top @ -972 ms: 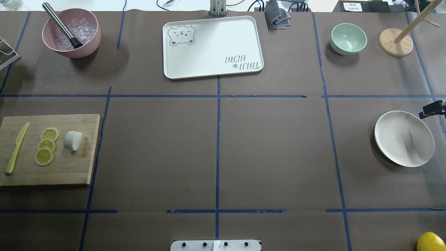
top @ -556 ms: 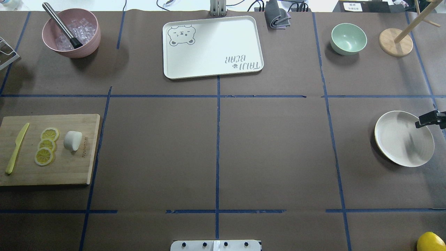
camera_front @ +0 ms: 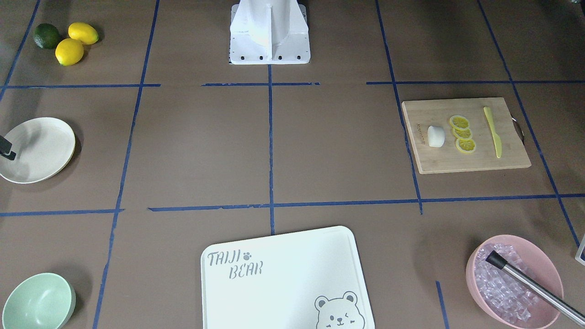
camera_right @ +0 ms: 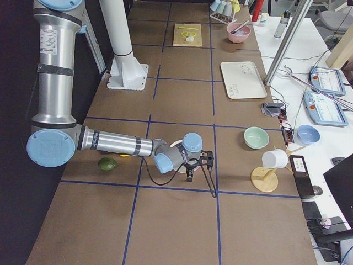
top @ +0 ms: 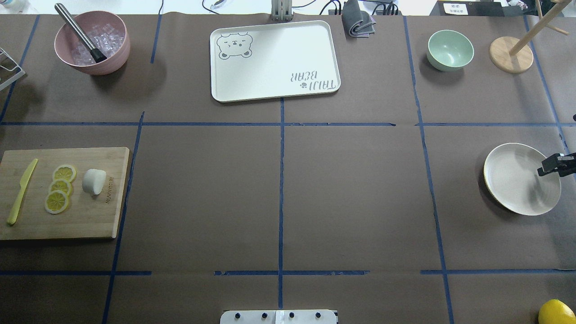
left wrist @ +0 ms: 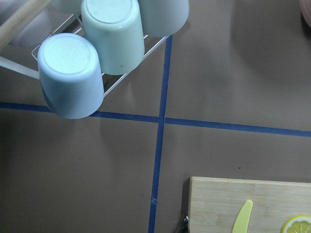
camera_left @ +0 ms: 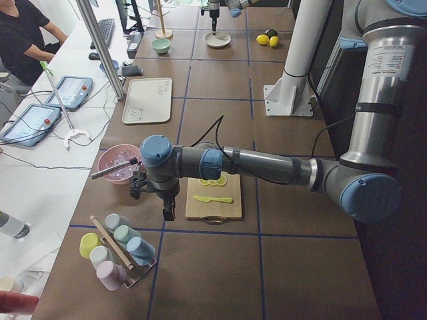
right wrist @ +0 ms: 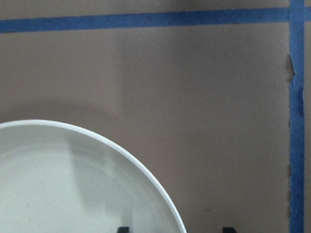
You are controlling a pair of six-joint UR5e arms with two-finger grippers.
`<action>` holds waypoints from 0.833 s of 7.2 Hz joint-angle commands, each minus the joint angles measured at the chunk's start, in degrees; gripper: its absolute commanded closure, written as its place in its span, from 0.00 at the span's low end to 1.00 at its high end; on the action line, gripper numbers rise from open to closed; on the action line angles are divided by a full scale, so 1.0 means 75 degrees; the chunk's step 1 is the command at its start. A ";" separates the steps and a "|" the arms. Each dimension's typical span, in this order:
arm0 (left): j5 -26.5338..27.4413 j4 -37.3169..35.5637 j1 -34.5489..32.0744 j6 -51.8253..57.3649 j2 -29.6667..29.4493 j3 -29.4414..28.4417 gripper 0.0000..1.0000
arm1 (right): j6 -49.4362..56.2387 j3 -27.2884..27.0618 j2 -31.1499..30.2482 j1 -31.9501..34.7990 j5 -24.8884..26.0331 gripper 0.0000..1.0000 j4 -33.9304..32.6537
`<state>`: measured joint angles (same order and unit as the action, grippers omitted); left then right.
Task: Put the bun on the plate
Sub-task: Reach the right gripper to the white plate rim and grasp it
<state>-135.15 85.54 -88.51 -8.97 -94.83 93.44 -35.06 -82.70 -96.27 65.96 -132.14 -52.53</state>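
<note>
The white bun [top: 94, 181] lies on a wooden cutting board [top: 85, 220] at the table's left, beside three lemon slices [top: 60, 188]; the bun [camera_front: 435, 136] also shows from the front. The cream plate [top: 517, 180] sits at the far right. My right gripper [top: 555, 164] hangs over the plate's right rim. In the wrist view this gripper [right wrist: 175, 229] is open and holds nothing, one tip over the plate [right wrist: 73, 184], the other over the table. My left gripper [camera_left: 169, 210] shows only in the left side view, beyond the board's end; it is open and empty.
A yellow knife [top: 21, 191] lies on the board. A cup rack [left wrist: 112, 39] stands just past the board's left end. At the back are a pink bowl of ice [top: 92, 42], a bear-printed board [top: 274, 60], a green bowl [top: 450, 49] and a wooden stand [top: 511, 55].
My right gripper has slid along the plate's right rim toward the robot's side of the table. The bun, plate and board have not moved.
</note>
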 commanded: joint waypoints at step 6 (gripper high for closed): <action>-0.0026 0.0009 0.0000 0.0000 -0.0012 0.0033 0.00 | -0.2266 -0.0553 0.1718 -0.0028 -0.1026 1.00 -0.0121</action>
<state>-135.22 85.57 -88.50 -8.96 -94.92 93.65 -44.72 -86.70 -89.86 66.37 -139.25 -53.08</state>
